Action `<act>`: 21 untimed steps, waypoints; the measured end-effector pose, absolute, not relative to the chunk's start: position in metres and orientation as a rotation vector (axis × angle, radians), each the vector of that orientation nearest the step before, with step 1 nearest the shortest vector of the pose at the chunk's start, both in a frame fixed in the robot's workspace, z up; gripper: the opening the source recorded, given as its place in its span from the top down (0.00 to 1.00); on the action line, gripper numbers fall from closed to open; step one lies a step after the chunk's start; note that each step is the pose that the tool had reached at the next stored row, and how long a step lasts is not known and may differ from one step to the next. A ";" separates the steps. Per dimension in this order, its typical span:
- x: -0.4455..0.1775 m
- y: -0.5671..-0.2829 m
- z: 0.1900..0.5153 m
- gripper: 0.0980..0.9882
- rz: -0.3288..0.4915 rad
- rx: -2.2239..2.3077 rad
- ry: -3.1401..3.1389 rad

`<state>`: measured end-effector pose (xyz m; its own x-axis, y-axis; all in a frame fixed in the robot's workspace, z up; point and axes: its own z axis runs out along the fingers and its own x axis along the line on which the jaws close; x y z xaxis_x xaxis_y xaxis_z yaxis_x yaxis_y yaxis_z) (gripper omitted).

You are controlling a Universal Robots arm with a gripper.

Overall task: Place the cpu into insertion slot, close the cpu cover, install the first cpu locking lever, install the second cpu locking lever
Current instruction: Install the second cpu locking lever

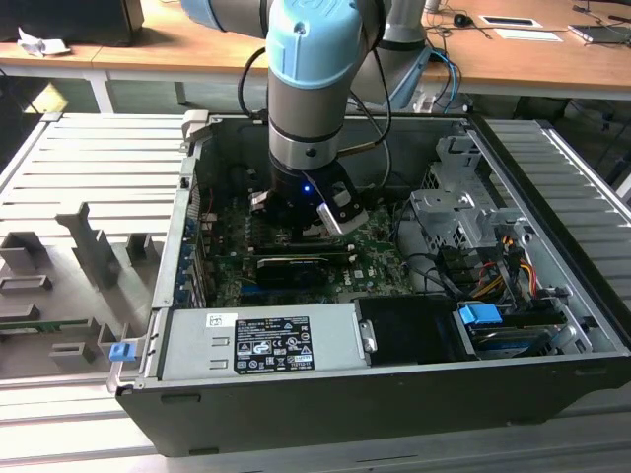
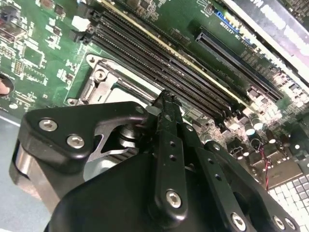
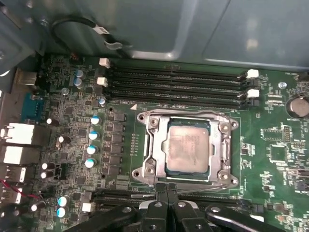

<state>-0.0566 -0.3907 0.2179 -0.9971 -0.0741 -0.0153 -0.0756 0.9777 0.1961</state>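
The cpu, a square chip with a dull silver top, lies flat in the insertion slot, of which only a thin dark edge shows around the chip. The cpu cover, a silver frame plate, lies down over the chip's edges. A thin wire lever runs along the socket's near edge. My gripper is shut, its fingertips pressed together at that edge; I cannot tell whether they pinch the lever. In the second wrist view my gripper hides most of the socket. In the exterior view my gripper reaches down onto the motherboard.
Black memory slots run just beyond the socket, and a row of capacitors stands beside it. A long black card, the grey power supply, a drive cage and the case walls close in around the arm.
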 end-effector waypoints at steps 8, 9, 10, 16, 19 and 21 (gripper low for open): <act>-0.066 -0.403 0.215 0.99 0.380 -0.142 3.107; -0.067 -0.404 0.215 0.99 0.387 -0.144 3.106; -0.069 -0.404 0.215 0.99 0.398 -0.149 3.105; -0.073 -0.405 0.206 0.99 0.430 -0.171 3.100; -0.073 -0.405 0.203 0.99 0.443 -0.176 3.098; -0.073 -0.405 0.201 0.99 0.453 -0.178 3.096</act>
<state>-0.0727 -0.4050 0.2009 -0.9936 -0.1108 -0.0237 -0.1130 0.9517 0.2853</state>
